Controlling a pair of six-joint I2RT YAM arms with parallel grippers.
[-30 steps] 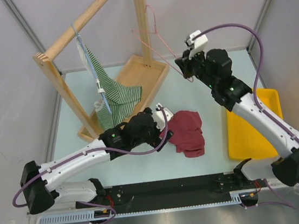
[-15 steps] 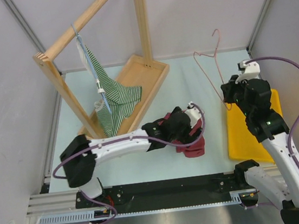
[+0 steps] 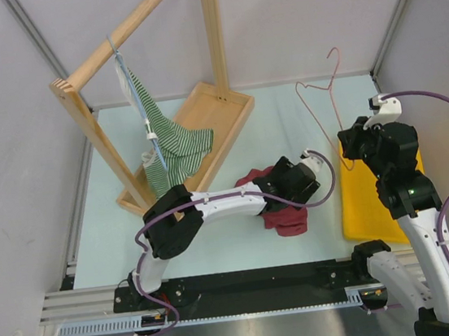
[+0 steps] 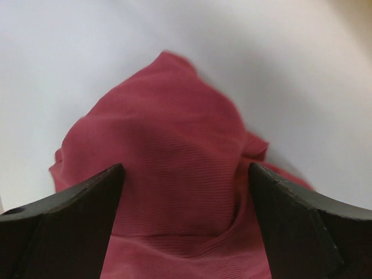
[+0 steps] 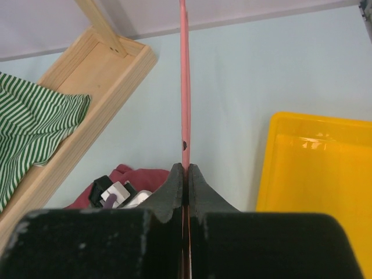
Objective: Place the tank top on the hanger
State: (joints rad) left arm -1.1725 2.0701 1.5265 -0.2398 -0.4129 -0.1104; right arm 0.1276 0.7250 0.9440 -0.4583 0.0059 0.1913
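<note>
On the pale bench [image 3: 116,222], the wooden rack [image 3: 202,121] takes up the far left with a green-and-white striped garment [image 3: 168,142] hanging from it, and a yellow tray [image 3: 370,216] lies at the right edge.

The tank top [image 4: 174,151] lies crumpled on the bench near the middle, between the rack's base and the tray. The left arm reaches across and covers part of it.

The pink hanger [image 5: 184,87] is held up off the bench, above the gap between the garment and the tray, with its hook uppermost. The right hand [image 5: 186,174] is pinched tight on the wire near its lower part.

The left hand [image 4: 186,174] hangs just over the heap with its fingers spread wide. Cloth fills the space between them, but nothing is gripped yet.

The step in hand looks to be picking up the top while the hanger waits. Next, the left hand likely needs to drop a little and pinch the cloth. It should catch a strap or the neck edge rather than a thick fold, so that an opening can be drawn over one end of the hanger. No strap can be made out in the heap.
</note>
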